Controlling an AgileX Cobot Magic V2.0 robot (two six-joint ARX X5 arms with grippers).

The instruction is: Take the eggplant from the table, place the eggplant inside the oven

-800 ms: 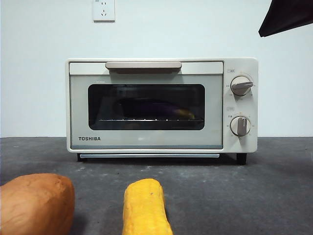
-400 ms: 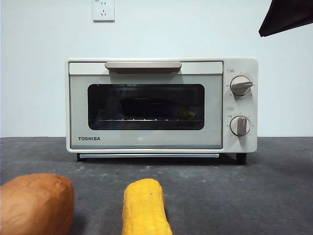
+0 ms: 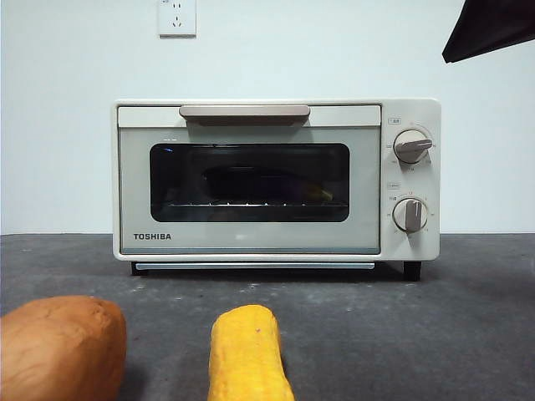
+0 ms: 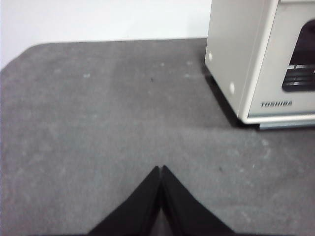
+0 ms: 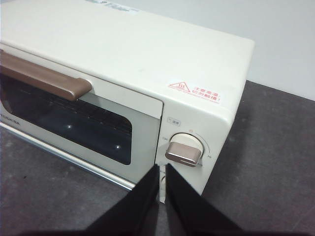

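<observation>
The cream-white oven (image 3: 251, 238) stands at the back of the table (image 3: 418, 334) with its glass door closed. Through the glass the eggplant (image 3: 251, 182) shows dimly as a long dark shape lying on the wire rack. My right gripper (image 5: 162, 166) is shut and empty; it hovers in front of the oven's upper knob (image 5: 184, 152), and its arm shows as a black tip (image 3: 493, 29) at the top right. My left gripper (image 4: 161, 168) is shut and empty, low over bare table (image 4: 98, 108) beside the oven's left side wall (image 4: 236, 59).
An orange-brown sweet potato (image 3: 58, 347) and a yellow corn cob (image 3: 247, 355) lie near the front edge. The beige bar handle (image 3: 244, 111) runs along the door's top. Two knobs (image 3: 410, 215) sit on the oven's right panel.
</observation>
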